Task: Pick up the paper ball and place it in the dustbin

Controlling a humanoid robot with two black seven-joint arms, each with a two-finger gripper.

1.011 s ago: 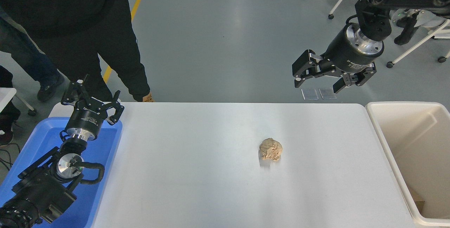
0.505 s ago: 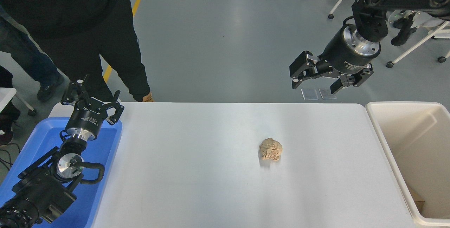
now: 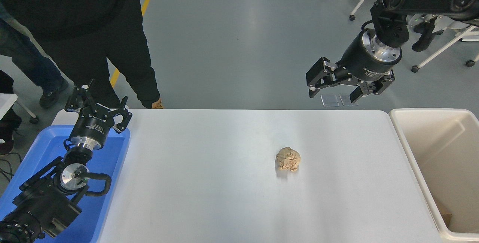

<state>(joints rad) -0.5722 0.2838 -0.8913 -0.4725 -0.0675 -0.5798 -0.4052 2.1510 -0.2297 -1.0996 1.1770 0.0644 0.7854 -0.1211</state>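
Hovering right hand spread, paper ball untouched

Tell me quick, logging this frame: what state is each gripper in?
Left gripper: open, empty, parked over the blue tray.
Right gripper: open, empty, up beyond the table's far edge.

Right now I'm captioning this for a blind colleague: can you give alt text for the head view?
A crumpled tan paper ball lies alone on a white table, with a cream dustbin at its right end. The right hand hangs open above the far edge; the left hand is parked, open, over a blue tray.
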